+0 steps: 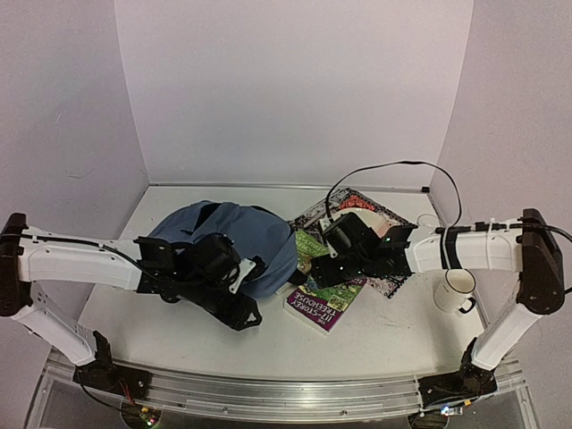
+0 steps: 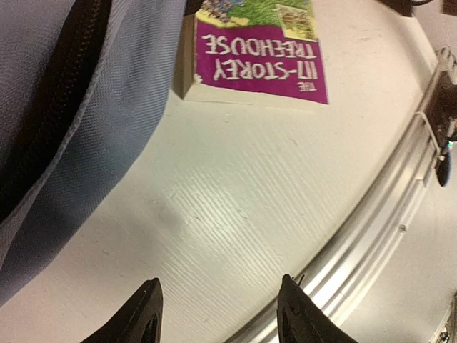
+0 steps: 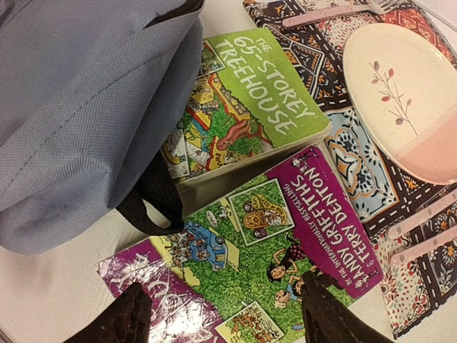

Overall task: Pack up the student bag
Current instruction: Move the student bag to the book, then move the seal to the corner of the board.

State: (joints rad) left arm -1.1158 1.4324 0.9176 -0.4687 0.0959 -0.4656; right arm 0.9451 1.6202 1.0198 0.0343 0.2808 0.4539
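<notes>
Grey-blue fabric identifies the student bag (image 1: 241, 234), which lies slumped on the white table (image 1: 375, 357), left of centre, with its black zipper line facing the near side.

Left gripper (image 2: 221, 314): positioned at the near right edge of the bag. The jaws stand apart with only bare tabletop between them; nothing is gripped. In the left wrist view the bag fabric and zipper fill the left side, just beside the fingers but outside the gap. Contact between finger and fabric cannot be confirmed.

Right gripper (image 3: 228, 311): positioned just right of the bag, above the books. The jaws stand wide apart and hold nothing. They hang over a purple-covered book (image 3: 264, 243) that lies flat on the table. In the right wrist view the bag occupies the upper left, clear of the jaws. Its black handle loop (image 3: 153, 200) lies across the edges of the books.

A green-covered book (image 3: 250, 107) lies beside the purple one, its left edge touching the bag.

Further right, a patterned placemat (image 3: 357, 164) carries a cream plate (image 3: 407, 93). A white mug (image 1: 456, 290) stands near the right edge of the table, well apart from the bag.
</notes>
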